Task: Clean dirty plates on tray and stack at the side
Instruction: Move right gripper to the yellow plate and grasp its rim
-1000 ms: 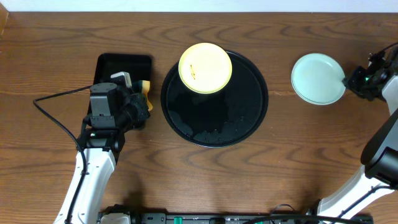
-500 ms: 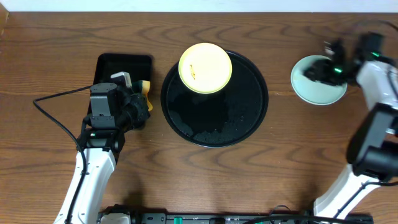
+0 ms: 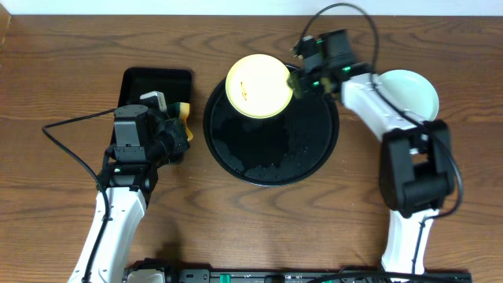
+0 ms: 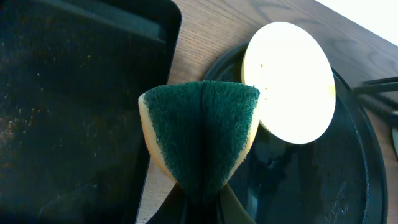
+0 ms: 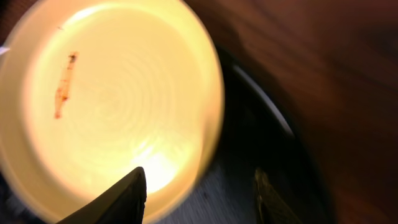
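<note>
On the left of the wooden bench, the left claw is clamped shut on a folded sponge with a green scouring face and a yellow body. It holds the sponge just above the gap between the small rectangular black tray and the big round one. From the left wrist camera we see the sponge pinched into a wedge, its tip pointing back into the jaws.

At centre sits the round glossy black tray, wet-looking in patches. The pale yellow plate lies at its far-left edge, overlapping the rim, with a thin brown smudge on its left half.

The right claw reaches in from the right and hangs at the plate's right-hand edge with its jaws apart. In the right wrist view one finger shows over the plate's near rim and the other over the bare black tray beside it, so the rim falls between them. We cannot tell whether either finger touches the plate.

Farther right a pale mint plate rests on the bench, well clear of the tray and partly hidden behind the right arm.
</note>
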